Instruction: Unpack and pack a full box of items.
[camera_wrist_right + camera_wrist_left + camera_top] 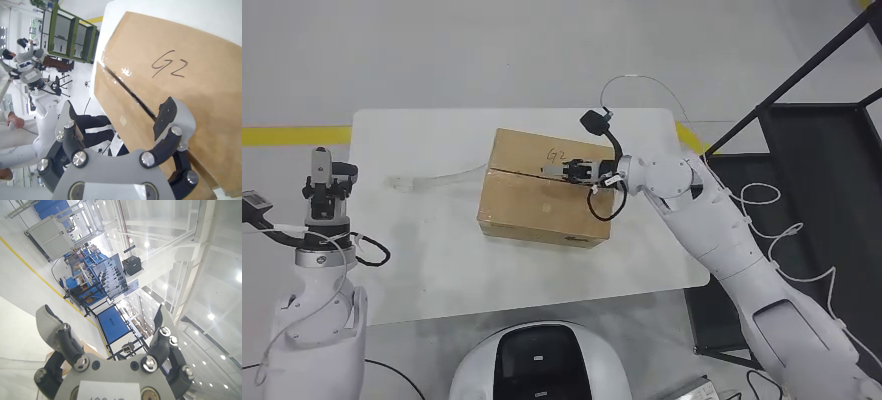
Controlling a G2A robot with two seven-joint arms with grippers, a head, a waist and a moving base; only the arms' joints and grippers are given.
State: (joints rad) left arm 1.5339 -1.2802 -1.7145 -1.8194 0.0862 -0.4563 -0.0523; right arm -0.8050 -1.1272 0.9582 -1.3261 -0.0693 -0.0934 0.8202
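Observation:
A closed cardboard box (540, 195) marked with handwriting sits in the middle of the white table (422, 270). Its top flaps (189, 91) meet at a dark seam (121, 83) with glossy clear tape along it. My right gripper (569, 172) is moving over the box top at the seam, open. In the right wrist view, one of that gripper's (117, 115) fingers (166, 115) is partway along the seam; the other hangs past the box's side. My left gripper (322, 163) stands off the table's left edge, pointing upward, open (104, 317) and holding nothing.
A clear strip of tape or film (432, 182) lies on the table left of the box. A black metal rack (812, 150) stands close to the table's right side. Bare tabletop lies in front of the box and to its left.

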